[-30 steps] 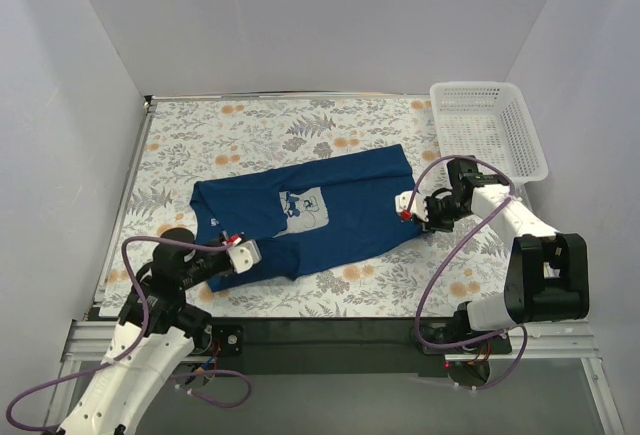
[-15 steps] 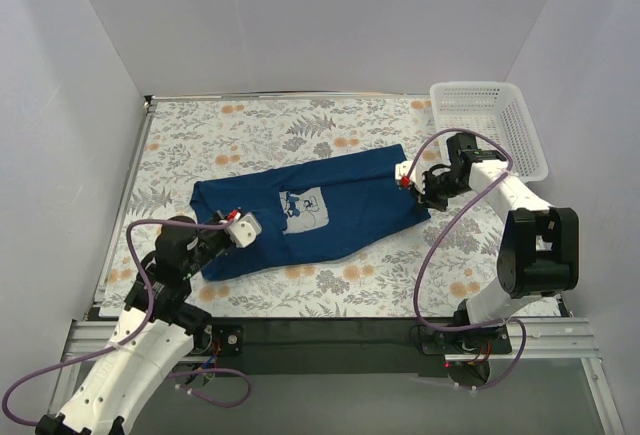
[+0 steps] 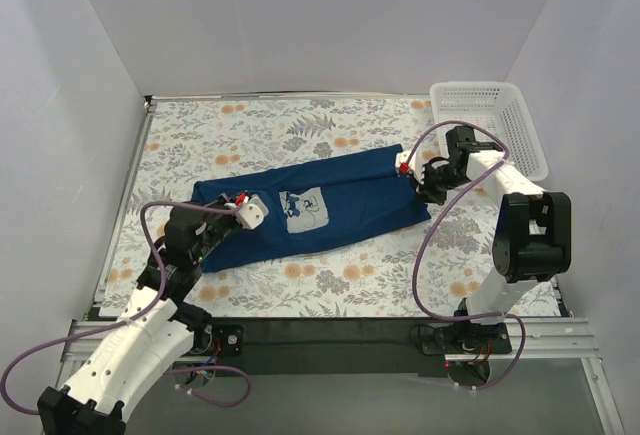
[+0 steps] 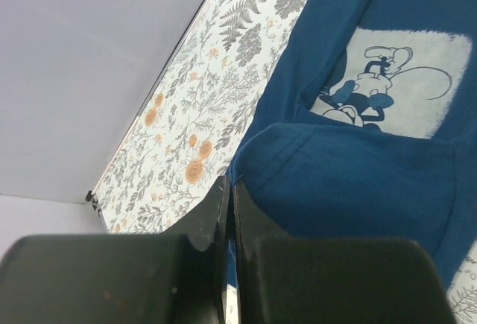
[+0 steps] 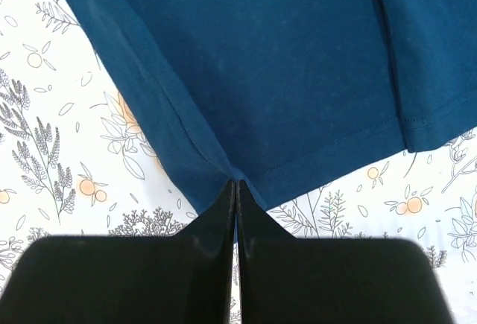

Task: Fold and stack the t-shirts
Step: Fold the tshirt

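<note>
While both arms reached out from the near edge, each pincer was clamped shut on cloth.

**Left pincer** (image 4: pixel 228 190): closed on a rounded fold at the left end of the t-shirt (image 3: pixel 330 210). The fold was raised and turned over toward the print (image 4: pixel 387 78). Whether it was sleeve or side edge could not be told.

**Right pincer** (image 5: pixel 236 186): closed on a corner of the stitched hem at the shirt's right end.

**Hazards, as judged**
1. Slip. Each grip took only a thin edge of cloth, so one arm pulling harder than the other would likely tug the cloth out and drop the fold halfway.
2. Skew. The two grips sat at unequal depth, so an uneven carry would probably lay the crease crooked.
3. Drag. Most of the cloth lay flat on the surface (image 3: pixel 250 130), so a low sweep might slide the whole shirt rather than fold it.
4. Bunching. The rolled flap at the left could trap a wrinkle under the fold.

**Item: t-shirt, one.** Navy blue. It lay across the middle of the floral surface, long axis left to right, with the right end slightly farther off. The pale square mouse print faced up just beyond the left pincer. The body was mostly smooth. No neck label was made out.

**Beyond:** a white lattice basket (image 3: pixel 490 125) stood at the far right corner, apart from the shirt.
</note>
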Controlling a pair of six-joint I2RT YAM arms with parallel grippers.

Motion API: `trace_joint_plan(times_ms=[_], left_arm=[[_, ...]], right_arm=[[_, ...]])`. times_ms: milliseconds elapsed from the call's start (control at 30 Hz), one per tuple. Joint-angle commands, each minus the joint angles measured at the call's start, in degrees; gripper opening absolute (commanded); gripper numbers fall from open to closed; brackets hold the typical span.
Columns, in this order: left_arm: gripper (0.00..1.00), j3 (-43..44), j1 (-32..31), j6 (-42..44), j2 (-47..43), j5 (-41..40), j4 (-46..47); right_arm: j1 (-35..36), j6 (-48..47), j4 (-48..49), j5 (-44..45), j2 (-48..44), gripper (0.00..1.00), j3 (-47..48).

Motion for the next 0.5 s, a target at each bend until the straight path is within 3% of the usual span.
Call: trace_joint_plan(times_ms=[0,467], left_arm=[[0.0,1.07,0.02,1.82,1.49,-3.04,5.68],[0.0,1.6,3.53,3.49,11.51,-1.74,18.95]], right_arm=[[-0.25,2.34,0.24,-0.43,0.87,0.01,3.24],[-0.17,5.95,2.61,-0.25,3.68,0.01,6.14]])
